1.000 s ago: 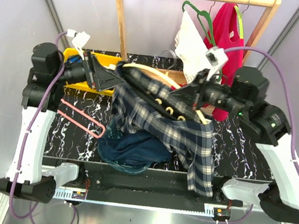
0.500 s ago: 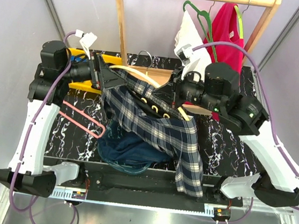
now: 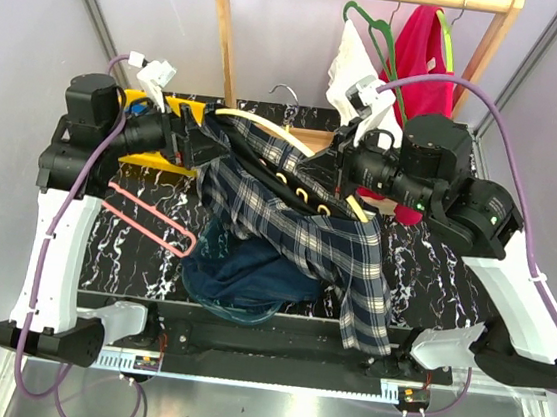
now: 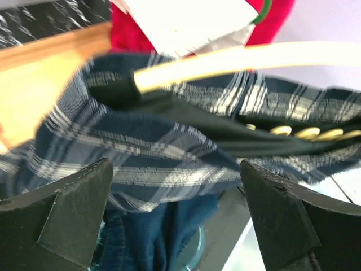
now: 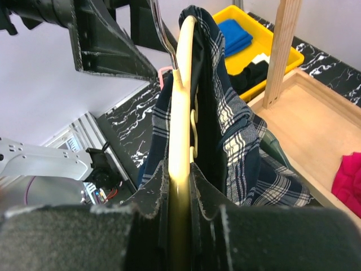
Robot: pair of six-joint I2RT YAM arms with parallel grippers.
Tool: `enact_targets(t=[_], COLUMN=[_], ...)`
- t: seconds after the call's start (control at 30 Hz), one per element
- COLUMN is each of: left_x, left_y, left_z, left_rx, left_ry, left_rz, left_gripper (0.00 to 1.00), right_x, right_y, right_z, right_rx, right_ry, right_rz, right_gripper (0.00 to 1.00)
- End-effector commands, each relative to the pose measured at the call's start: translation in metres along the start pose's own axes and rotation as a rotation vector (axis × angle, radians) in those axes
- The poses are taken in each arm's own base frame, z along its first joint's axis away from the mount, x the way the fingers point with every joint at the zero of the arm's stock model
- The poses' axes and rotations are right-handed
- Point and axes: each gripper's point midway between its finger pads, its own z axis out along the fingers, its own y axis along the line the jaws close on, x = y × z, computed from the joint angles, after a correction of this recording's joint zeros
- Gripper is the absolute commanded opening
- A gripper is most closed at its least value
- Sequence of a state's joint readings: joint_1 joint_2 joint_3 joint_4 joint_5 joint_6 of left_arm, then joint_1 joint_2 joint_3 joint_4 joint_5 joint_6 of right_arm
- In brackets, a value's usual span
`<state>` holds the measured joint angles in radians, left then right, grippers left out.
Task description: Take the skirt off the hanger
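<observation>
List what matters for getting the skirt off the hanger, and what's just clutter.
For the job: plaid skirt; cream hanger; right claw, clamped on the hanger; left claw, open beside the skirt.

Lying about: pink hanger; dark blue garment; yellow bin; red top and white top on the rail.

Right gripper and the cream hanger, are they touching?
Touching. The right wrist view shows the hanger clamped between the fingers of the right gripper.

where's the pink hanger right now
Top view, left side: the pink hanger lies flat on the marble table, just left of the dark blue garment heap.
</observation>
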<state>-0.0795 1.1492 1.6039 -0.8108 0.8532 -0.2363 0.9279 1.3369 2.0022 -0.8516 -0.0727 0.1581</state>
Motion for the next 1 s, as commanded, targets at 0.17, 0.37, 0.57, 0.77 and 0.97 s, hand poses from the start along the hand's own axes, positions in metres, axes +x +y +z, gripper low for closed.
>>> enact_targets(t=[0.17,0.37,0.57,0.77,0.97], left_x=[-0.027,-0.027,-0.012,-0.008,-0.008], left_y=[0.024,0.038,0.051,0.054,0.063], left_z=[0.001,0.003,0.007,0.008,0.007], left_rx=[-0.143,-0.206,-0.244,-0.251,-0.291], left_ry=[-0.083,-0.088,-0.036,-0.019,-0.012], left_rz=[0.028,0.015,0.02,0.045,0.044], left_gripper=[0.99,0.99,0.99,0.34,0.0], right_x=[-0.04,-0.04,-0.049,-0.049,-0.051], right_y=[0.024,0.026,0.031,0.035,0.034], right_z=[-0.01,-0.012,-0.013,-0.014,-0.027], right_rx=[-0.1,-0.105,-0.122,-0.134,-0.125], right_ry=[-0.182,-0.187,-0.205,-0.211,-0.228], right_rz=[0.029,0.025,0.021,0.022,0.031], right_gripper=[0.0,0.0,0.0,0.0,0.0])
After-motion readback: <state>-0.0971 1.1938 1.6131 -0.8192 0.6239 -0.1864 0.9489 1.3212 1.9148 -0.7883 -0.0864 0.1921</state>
